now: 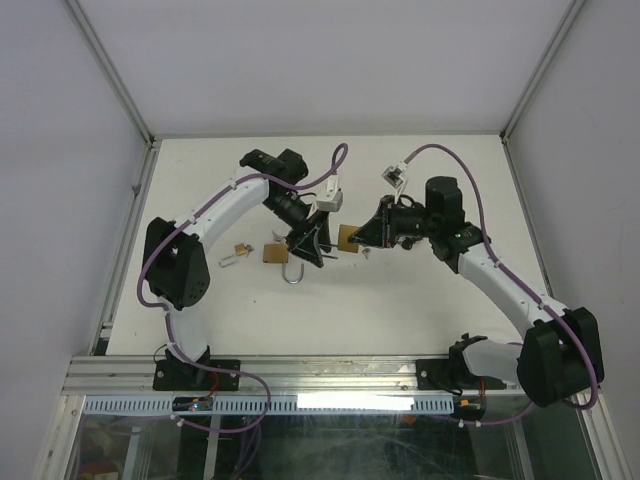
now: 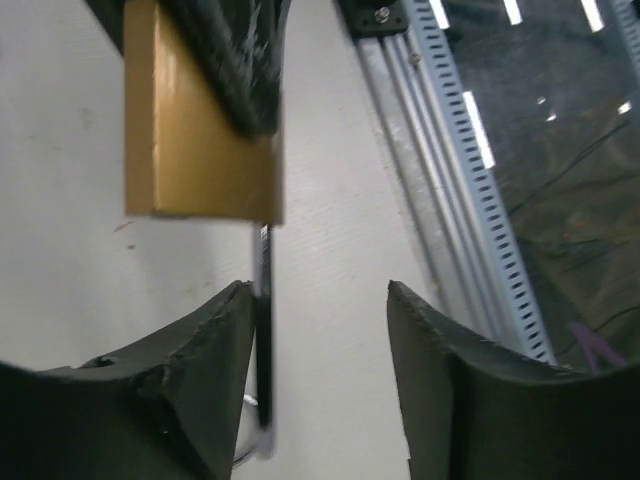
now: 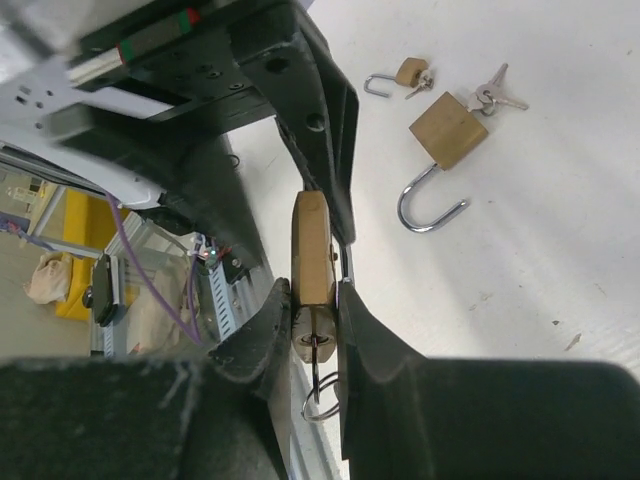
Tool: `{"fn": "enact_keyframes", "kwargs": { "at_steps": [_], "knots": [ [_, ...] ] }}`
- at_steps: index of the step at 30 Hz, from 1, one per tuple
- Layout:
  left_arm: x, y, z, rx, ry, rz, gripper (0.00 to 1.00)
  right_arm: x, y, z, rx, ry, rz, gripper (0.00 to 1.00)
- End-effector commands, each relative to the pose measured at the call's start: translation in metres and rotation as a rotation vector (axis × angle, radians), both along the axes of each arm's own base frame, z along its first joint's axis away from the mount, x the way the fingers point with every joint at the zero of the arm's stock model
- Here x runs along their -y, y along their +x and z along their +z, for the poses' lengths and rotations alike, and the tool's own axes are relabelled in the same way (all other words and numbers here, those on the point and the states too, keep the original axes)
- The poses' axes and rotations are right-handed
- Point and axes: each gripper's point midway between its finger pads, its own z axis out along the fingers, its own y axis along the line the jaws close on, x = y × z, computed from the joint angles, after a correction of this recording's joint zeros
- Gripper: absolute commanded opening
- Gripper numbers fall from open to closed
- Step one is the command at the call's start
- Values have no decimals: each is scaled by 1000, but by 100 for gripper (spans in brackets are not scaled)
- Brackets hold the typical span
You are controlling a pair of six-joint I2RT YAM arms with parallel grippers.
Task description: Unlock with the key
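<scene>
My right gripper (image 3: 313, 290) is shut on a brass padlock (image 3: 312, 245), held above the table. A key (image 3: 318, 350) sits in its keyhole, and a wire ring (image 3: 322, 398) hangs from the key. In the top view this padlock (image 1: 347, 238) is between the right gripper (image 1: 362, 236) and the left gripper (image 1: 312, 250). The left gripper (image 2: 318, 300) stands open at the padlock's (image 2: 200, 130) far end. A thin metal bar (image 2: 264, 330), seemingly the shackle seen edge-on, runs from the padlock along the inner face of the left finger (image 2: 215, 350). Nothing is clamped between those fingers.
A second brass padlock (image 3: 447, 130) lies on the table with its shackle (image 3: 432, 208) swung open. A small padlock (image 3: 410, 72) and loose keys (image 3: 495, 95) lie beside it. In the top view they sit left of the grippers (image 1: 275, 253). An aluminium rail (image 2: 470, 190) borders the table.
</scene>
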Motion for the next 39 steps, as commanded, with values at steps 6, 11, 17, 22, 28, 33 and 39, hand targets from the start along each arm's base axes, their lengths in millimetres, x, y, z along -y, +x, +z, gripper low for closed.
{"fn": "enact_keyframes", "kwargs": {
  "at_steps": [6, 11, 17, 22, 28, 33, 39],
  "knots": [
    [-3, -16, -10, -260, -14, 60, 99, -2, 29, -23, 55, 56, -78, 0],
    [-19, 31, -40, -226, 73, 292, 99, 1, 33, -65, -49, 33, -109, 0],
    [-30, 71, -31, -103, 39, 493, 99, 8, 54, -98, -153, 44, -180, 0],
    [-33, 66, -27, -127, 44, 513, 99, 26, 86, -133, -284, 62, -290, 0],
    [-38, 58, -11, -106, 8, 535, 99, 31, 100, -172, -374, 32, -314, 0],
    [-46, 53, 8, -19, -59, 600, 99, 38, 106, -188, -373, -31, -312, 11],
    [-50, 51, 27, 43, -123, 651, 99, 45, 113, -190, -353, -128, -306, 59]
  ]
}}
